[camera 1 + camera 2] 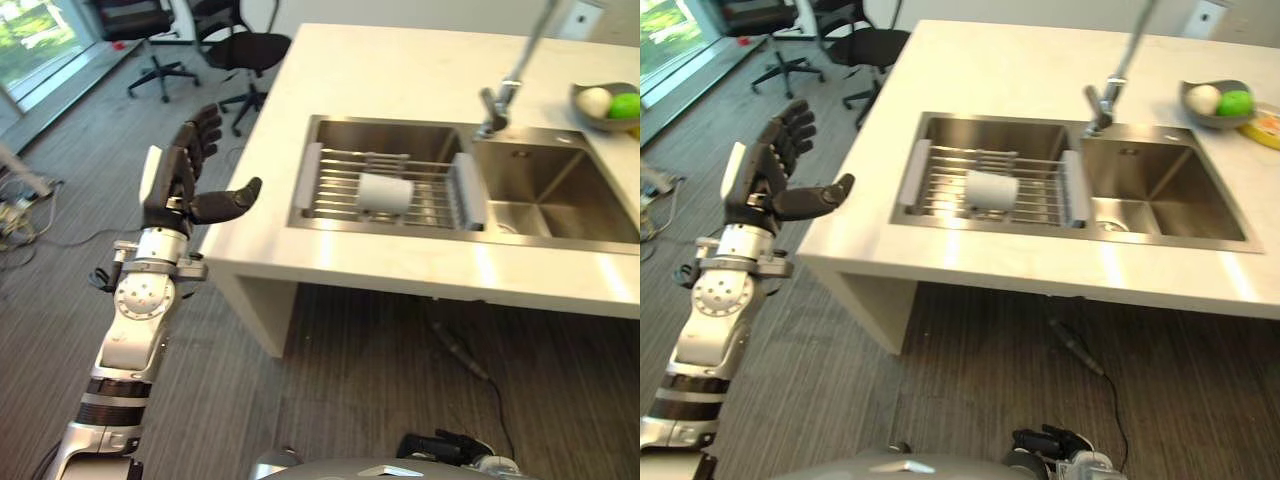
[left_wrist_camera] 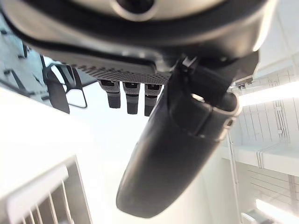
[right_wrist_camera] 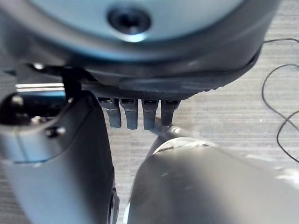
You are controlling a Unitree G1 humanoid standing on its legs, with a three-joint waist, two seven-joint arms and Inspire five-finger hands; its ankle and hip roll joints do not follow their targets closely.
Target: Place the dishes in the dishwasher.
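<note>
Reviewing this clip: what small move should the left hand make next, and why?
Probably reach the left hand toward the white cup on its side on the sink rack. The hand is open, empty, raised off the counter's corner, apart from the cup.

White kitchen island counter (image 1: 400,90) stands on grey striped carpet floor (image 1: 330,390), open underneath. Steel double sink (image 1: 560,190) set into the counter, with a tall faucet (image 1: 505,95) at its back edge between the basins. Black office chairs (image 1: 245,50) on castors stand beyond the counter's far left corner. Bright window (image 1: 35,35) at floor level on the left, daylight coming in. Pale wall behind the counter, white socket plate (image 1: 582,18) on it.
</note>
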